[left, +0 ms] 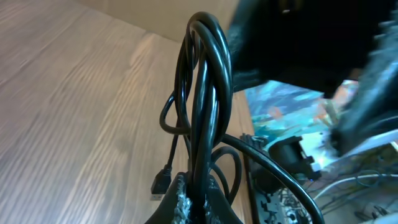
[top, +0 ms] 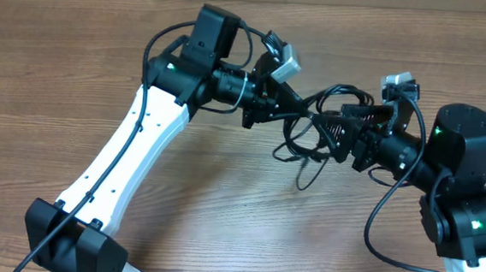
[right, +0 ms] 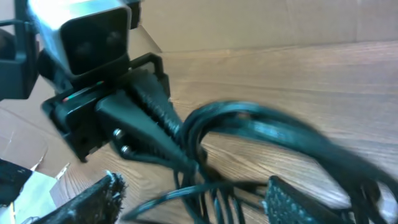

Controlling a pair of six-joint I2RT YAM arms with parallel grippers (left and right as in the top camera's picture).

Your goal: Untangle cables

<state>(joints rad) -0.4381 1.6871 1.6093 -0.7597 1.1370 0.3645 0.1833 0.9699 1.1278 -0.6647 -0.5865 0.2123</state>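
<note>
The cables (top: 312,132) are a bundle of thin black looped cords held above the wooden table between my two grippers. My left gripper (top: 301,108) is shut on the bundle; in the left wrist view the loops (left: 202,99) rise from its closed fingertips (left: 198,199), and a black plug tip (left: 163,182) hangs beside them. My right gripper (top: 339,132) is open, its two fingers apart on either side of several strands (right: 205,186). The right wrist view also shows the left gripper (right: 177,140) pinching the cables.
The wooden table (top: 220,212) lies below. A loose cable end (top: 304,179) hangs down toward it. Cardboard (right: 249,25) stands at the table's far edge. Thicker black arm wires (top: 154,53) run along the left arm.
</note>
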